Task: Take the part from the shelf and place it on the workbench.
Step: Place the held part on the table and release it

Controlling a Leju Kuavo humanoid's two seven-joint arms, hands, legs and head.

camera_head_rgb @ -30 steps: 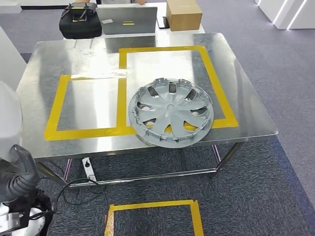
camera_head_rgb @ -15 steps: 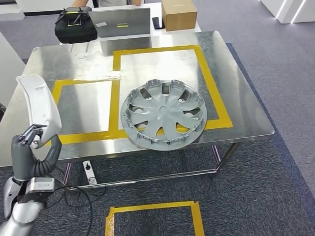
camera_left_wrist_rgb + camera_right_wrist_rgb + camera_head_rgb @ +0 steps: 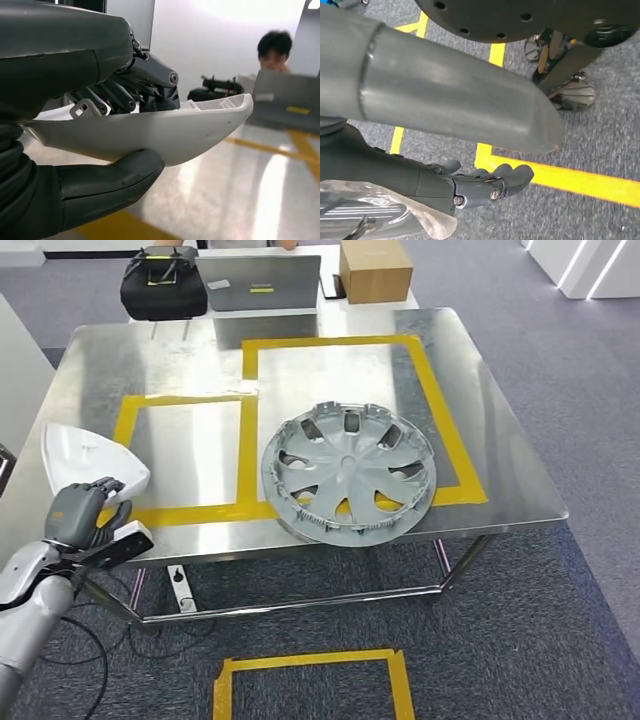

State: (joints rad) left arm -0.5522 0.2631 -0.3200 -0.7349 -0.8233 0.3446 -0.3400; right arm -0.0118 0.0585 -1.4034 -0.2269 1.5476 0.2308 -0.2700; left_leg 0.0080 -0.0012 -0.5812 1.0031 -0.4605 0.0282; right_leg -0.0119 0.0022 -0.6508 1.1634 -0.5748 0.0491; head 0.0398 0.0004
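Observation:
The white curved plastic part (image 3: 90,460) hangs low over the front left of the steel workbench (image 3: 189,360), beside the left yellow-taped square. My left hand (image 3: 79,515) grips its near end from the table's front edge. In the left wrist view the part (image 3: 162,130) lies between the thumb (image 3: 109,182) underneath and the dark fingers (image 3: 151,80) on top, a little above the metal top. My right hand (image 3: 482,185) hangs down over the carpet, its fingers stretched out loosely and holding nothing.
A grey wheel cover (image 3: 349,470) lies on the bench, overlapping the right taped square's front line. A black bag (image 3: 163,282), a laptop (image 3: 260,282) and a cardboard box (image 3: 374,268) stand beyond. A person (image 3: 277,50) sits behind the laptop. Yellow tape (image 3: 313,655) marks the floor.
My left arm has brought the white part from upright near the table's left front corner to lying flatter and lower over the table edge. The view has shifted slightly.

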